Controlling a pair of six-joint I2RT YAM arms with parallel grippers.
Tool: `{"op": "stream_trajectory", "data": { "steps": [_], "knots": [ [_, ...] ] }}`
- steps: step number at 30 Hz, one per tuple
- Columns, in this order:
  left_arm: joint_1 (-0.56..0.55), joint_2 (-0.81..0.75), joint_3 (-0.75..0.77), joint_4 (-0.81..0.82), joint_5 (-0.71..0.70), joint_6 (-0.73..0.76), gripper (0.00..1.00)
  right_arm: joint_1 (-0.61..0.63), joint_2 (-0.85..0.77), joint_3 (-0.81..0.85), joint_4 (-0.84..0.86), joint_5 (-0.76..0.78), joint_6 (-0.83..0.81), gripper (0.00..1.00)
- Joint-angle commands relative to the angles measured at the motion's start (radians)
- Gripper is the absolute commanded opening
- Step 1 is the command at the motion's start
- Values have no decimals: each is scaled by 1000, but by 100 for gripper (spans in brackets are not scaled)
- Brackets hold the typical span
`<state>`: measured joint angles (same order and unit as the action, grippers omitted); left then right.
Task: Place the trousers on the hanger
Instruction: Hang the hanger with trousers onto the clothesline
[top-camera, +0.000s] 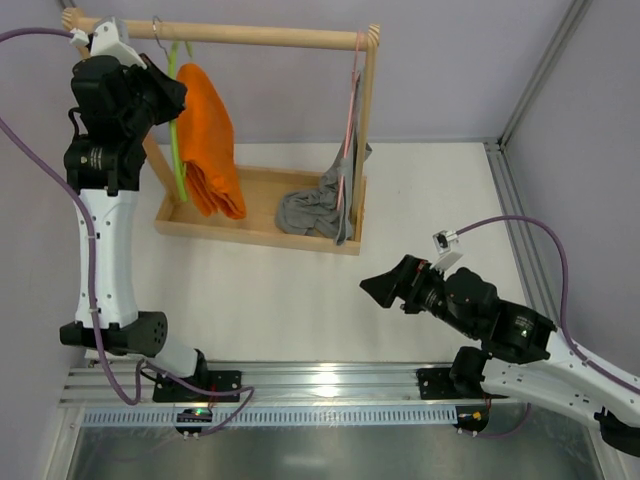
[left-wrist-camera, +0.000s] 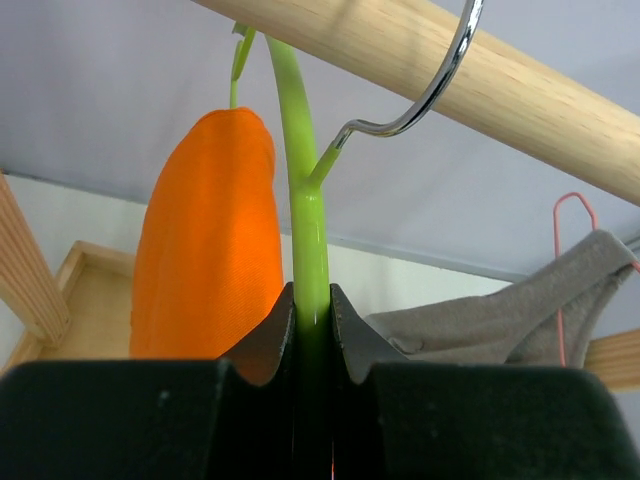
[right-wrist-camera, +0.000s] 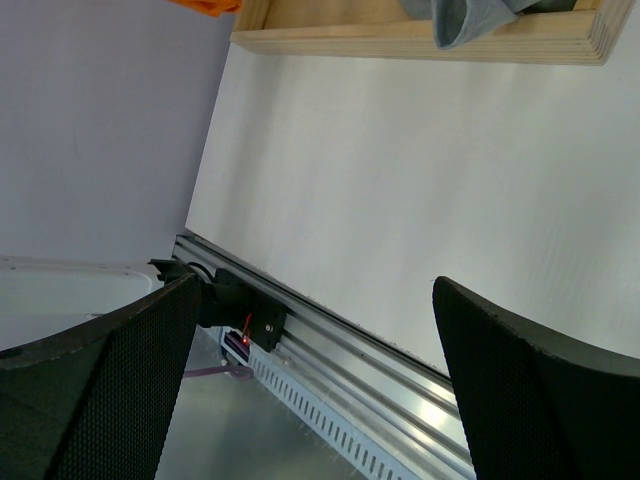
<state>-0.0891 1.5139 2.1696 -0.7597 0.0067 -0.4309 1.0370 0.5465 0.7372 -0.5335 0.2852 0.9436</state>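
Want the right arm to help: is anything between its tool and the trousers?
Yes: seen from above, the grey garment and the rack's front base board lie roughly between the open right tool and the trousers hanging at the rack's left end.

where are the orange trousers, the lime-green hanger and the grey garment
bright orange cloth trousers (top-camera: 205, 140): top external view, middle of the draped fold
thin lime-green clothes hanger (left-wrist-camera: 308, 230): left wrist view, on its stem below the hook
small grey cloth garment (top-camera: 312, 212): top external view, on its bunched lower part
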Motion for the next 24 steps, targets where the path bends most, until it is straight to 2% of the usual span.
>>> {"op": "stream_trajectory", "data": {
  "steps": [1, 5, 9, 14, 15, 16, 17, 19, 22, 24],
  "knots": [
    [55, -1, 53, 305, 103, -55, 0, 6, 33, 27, 82, -21, -25, 99],
    [81, 46, 33, 322, 159, -71, 0, 6, 69, 36, 84, -17, -40, 100],
    [86, 22, -91, 396, 161, -66, 0, 6, 70, 19, 90, -12, -40, 100],
    [143, 55, -111, 395, 225, -94, 0, 6, 66, 21, 87, -11, -43, 100],
    [147, 58, -113, 392, 233, -94, 3, 5, 67, 21, 84, -6, -43, 100],
    [147, 55, -117, 376, 230, -92, 11, 6, 66, 21, 84, -3, -45, 100],
    [147, 48, -126, 375, 222, -91, 32, 5, 69, 21, 78, 2, -46, 100],
    [147, 16, -166, 363, 191, -85, 54, 6, 69, 27, 66, 20, -51, 100],
    [147, -24, -194, 312, 118, -52, 100, 6, 73, 40, 37, 40, -61, 100],
    [146, -73, -208, 245, 66, -34, 100, 5, 78, 56, -3, 57, -75, 100]
  ]
}}
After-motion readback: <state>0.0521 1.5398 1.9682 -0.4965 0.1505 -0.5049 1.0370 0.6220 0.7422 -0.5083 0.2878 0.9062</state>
